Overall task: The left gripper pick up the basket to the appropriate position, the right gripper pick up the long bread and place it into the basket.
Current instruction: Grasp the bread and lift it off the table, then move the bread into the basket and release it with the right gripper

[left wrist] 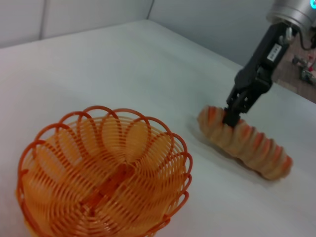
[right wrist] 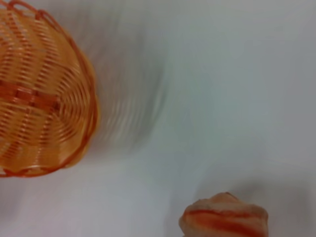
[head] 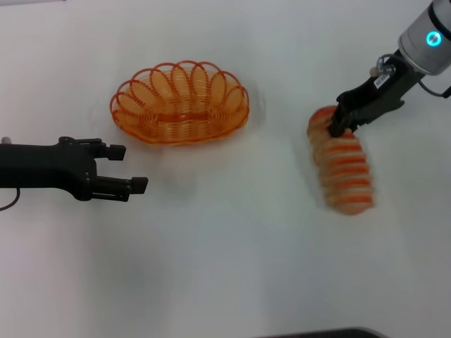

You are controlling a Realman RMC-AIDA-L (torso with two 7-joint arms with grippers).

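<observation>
The orange wire basket stands empty on the white table, left of centre; it also shows in the left wrist view and the right wrist view. My left gripper is open and empty, near the table, just in front and to the left of the basket. The long bread lies at the right, tan with orange stripes. My right gripper is shut on its far end, as the left wrist view shows on the loaf. The loaf's end shows in the right wrist view.
The white table runs between the basket and the loaf. A grey wall rises behind the table's far edge. A dark strip shows at the near edge.
</observation>
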